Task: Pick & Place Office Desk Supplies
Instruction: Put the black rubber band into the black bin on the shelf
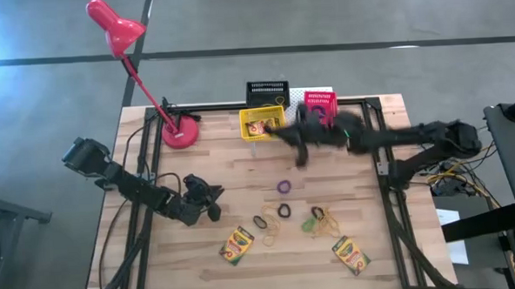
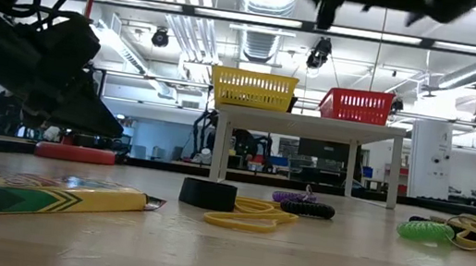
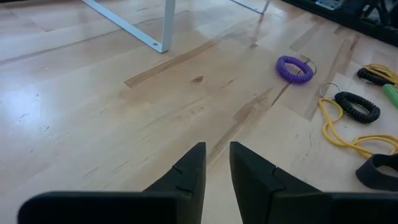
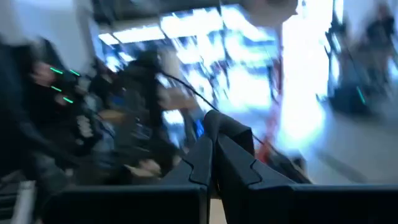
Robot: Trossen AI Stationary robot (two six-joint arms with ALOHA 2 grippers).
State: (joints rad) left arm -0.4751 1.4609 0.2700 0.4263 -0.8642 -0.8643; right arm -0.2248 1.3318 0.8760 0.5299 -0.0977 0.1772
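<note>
Supplies lie loose on the front half of the worktop (image 1: 159, 279): purple ring (image 1: 284, 186) nr the middle, black rings (image 1: 283, 210) and tan rubber bands (image 1: 270, 235) just below it, a green coil (image 1: 317, 213) beside a heap of bands, and two crayon boxes, one front-left (image 1: 237, 245), one front-right (image 1: 351, 254). A third box is in the yellow basket. The yellow basket (image 1: 261, 122), black basket (image 1: 267, 93) and pink-red basket (image 1: 319, 105) sit at the back on a white riser (image 2: 314, 123), so raised drop spots, w/ small stuff already in the yellow one.

Right hand (image 1: 300, 153) is up in the air just in front of the baskets, blurred; its wrist view looks out at the room, not the worktop. Its fingers (image 4: 214, 155) look pressed together w/ a black band held between them, prob. travelling between a basket and the pile.

Left hand (image 1: 209, 192) waits low over bare wood at the left, well apart from the rings; fingers (image 3: 193, 171) a narrow slit apart, holding nothing. Red lamp (image 1: 117, 27) stands back-left, out of the way
</note>
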